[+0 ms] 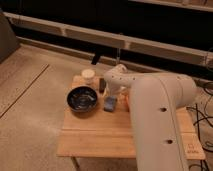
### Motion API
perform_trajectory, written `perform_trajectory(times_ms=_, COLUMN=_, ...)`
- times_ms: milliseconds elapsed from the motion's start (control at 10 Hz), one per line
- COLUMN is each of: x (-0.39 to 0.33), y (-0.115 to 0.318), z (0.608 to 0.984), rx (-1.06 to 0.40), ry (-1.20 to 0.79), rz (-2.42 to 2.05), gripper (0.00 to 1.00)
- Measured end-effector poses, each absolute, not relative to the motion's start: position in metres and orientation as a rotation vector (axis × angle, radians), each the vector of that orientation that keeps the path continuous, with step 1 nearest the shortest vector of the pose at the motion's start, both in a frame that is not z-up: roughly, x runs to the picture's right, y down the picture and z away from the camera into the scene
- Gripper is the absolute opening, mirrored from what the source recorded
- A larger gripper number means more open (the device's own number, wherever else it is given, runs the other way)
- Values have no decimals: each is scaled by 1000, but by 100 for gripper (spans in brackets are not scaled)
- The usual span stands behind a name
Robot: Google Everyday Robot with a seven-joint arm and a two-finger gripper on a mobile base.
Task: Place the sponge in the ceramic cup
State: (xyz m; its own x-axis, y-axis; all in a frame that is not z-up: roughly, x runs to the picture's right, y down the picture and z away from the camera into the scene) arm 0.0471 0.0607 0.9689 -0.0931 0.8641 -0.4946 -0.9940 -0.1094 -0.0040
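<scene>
In the camera view, the gripper [113, 94] hangs at the end of the big white arm [155, 115], just above the sponge [110, 104]. The gripper is spread wide and holds nothing. The sponge lies flat on the wooden tabletop [100, 137], just beside the dark bowl [82, 98]. It is not in the ceramic cup [88, 75], which stands behind the bowl, near the back edge.

I think the job now is grabbing the sponge. To do it well, go straight down, put one side of the gripper on each side of the sponge, and squeeze softly. Do not bump the bowl or the small black block [102, 84].

The sponge is small, flat and blue, and it looks squishy.
</scene>
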Motion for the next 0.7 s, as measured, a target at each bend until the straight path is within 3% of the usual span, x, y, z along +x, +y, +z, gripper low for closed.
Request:
perform_trajectory(times_ms=200, x=45, y=62, z=970, rx=-442, ry=378, rz=1652, gripper=49)
perform_trajectory(times_ms=400, x=45, y=59, z=969, rx=-440, ry=355, rz=1648, gripper=25)
perform_trajectory(times_ms=700, x=54, y=45, z=961, rx=-396, ry=327, rz=1654, gripper=0)
